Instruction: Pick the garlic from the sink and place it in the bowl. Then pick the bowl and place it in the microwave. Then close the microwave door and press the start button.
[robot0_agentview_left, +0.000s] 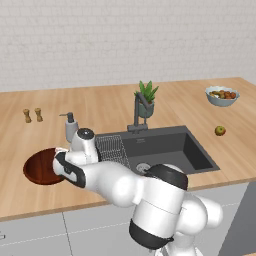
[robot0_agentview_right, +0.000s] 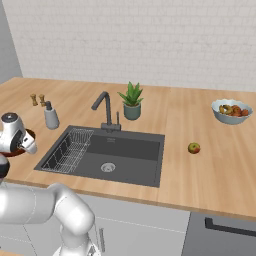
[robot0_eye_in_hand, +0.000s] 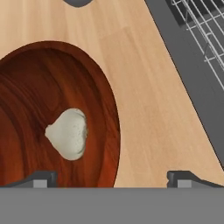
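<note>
Your claw (robot0_eye_in_hand: 113, 178) hangs released, its two dark fingertips (robot0_eye_in_hand: 40, 178) spread wide and gripping nothing. Straight below it, between the tips and nearer the left one in the hand view, the garlic (robot0_eye_in_hand: 68, 133) lies inside the bowl (robot0_eye_in_hand: 26, 87), an off-white bulb resting on the glossy reddish-brown wood, apart from both fingertips. The bowl's rim curves under the claw, so one tip sits over the bowl and the other over bare counter (robot0_eye_in_hand: 144, 100).

From the left base view, your arm (robot0_agentview_left: 115, 182) reaches to the left over the counter's front edge, and the hand (robot0_agentview_left: 67, 162) hovers above the bowl's (robot0_agentview_left: 37, 167) near-right rim. The sink (robot0_agentview_left: 170, 147) lies just to the claw's right, with its wire rack (robot0_agentview_left: 111, 149) at the end nearest the hand. Behind the claw stands a soap bottle (robot0_agentview_left: 71, 127), and farther back to the left are two small shakers (robot0_agentview_left: 32, 115).

From the right base view, the hand (robot0_agentview_right: 15, 135) sits at the far left, covering most of the bowl (robot0_agentview_right: 28, 135); a sliver of dark wood shows behind it. The faucet (robot0_agentview_right: 106, 111) and a potted plant (robot0_agentview_right: 132, 101) stand behind the sink (robot0_agentview_right: 125, 155), well to the claw's right. Farther right still, a small round fruit (robot0_agentview_right: 194, 148) lies alone on the counter, and a pale fruit bowl (robot0_agentview_right: 231, 111) sits beyond it.
</note>
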